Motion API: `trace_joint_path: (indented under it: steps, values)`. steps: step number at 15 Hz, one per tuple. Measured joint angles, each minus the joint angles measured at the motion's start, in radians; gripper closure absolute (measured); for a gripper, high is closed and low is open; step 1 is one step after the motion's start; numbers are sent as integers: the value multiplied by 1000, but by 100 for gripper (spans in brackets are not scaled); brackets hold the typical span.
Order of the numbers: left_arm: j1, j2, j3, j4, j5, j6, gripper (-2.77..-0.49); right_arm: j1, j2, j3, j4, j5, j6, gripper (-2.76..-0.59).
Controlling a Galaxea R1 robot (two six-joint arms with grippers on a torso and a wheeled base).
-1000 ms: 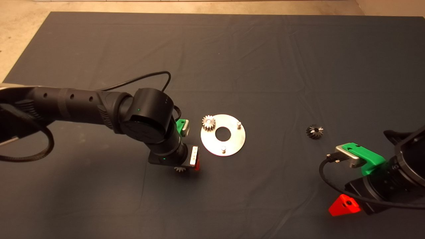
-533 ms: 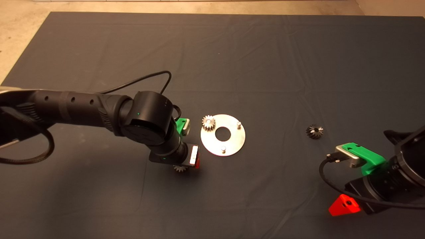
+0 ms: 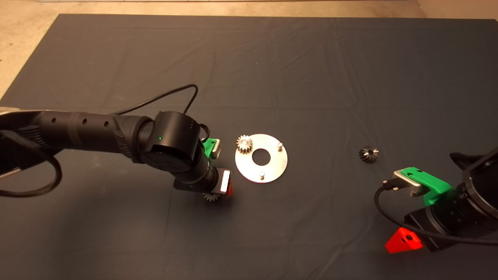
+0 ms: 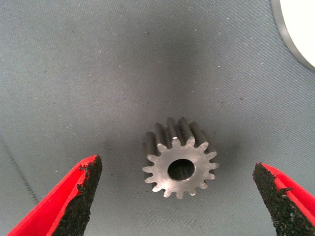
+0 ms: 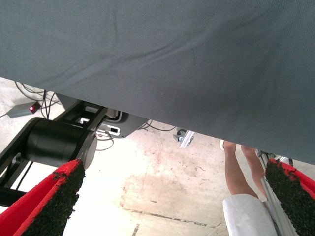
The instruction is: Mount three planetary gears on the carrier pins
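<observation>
the left tool hangs low over the dark mat on the tabletop, released, with its two red fingers spread wide. a bright silvery planetary gear lies flat on the mat between them, centre hole facing up, and touches neither black pad. in the head view only the toothed edge of this gear peeks out beneath the tool.

just beside the left tool, on the side away from its arm, lies the round silver plate with a large central hole. a second bright planetary gear sits on the plate's rim at the corner nearest the tool's green mount, over one of the carrier pins. the other two carrier pins are bare: one at the far side of the plate from the left tool, one nearer to it. a slice of the plate's edge shows in the left wrist view.

the darker planetary gear lies on the mat well apart from the plate, near the right tool, which waits at the mat's edge. the right tool is released too, fingers wide; beyond them are the mat's edge, the floor and a person's legs.
</observation>
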Motion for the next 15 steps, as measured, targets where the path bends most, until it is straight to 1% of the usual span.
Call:
trace_joint_path:
  steps: [4,6,8,9,12,13,15]
  values:
    - [0,-1,0,7,0,8,-218,0,-1,0,0,0,0,-273]
    - [1,-2,1,20,0,8,-218,0,-1,0,0,0,0,-273]
    - [13,-1,3,29,0,8,-218,0,-1,0,0,0,0,-273]
    - [18,-2,5,37,-1,8,-218,0,-1,0,0,0,0,-273]
    - [42,-2,34,87,0,8,-218,0,0,0,0,0,0,-273]
    - [50,-2,42,98,0,8,-218,0,0,0,0,0,0,-273]
    - [56,-2,47,111,0,8,-209,0,0,0,0,0,0,-273]
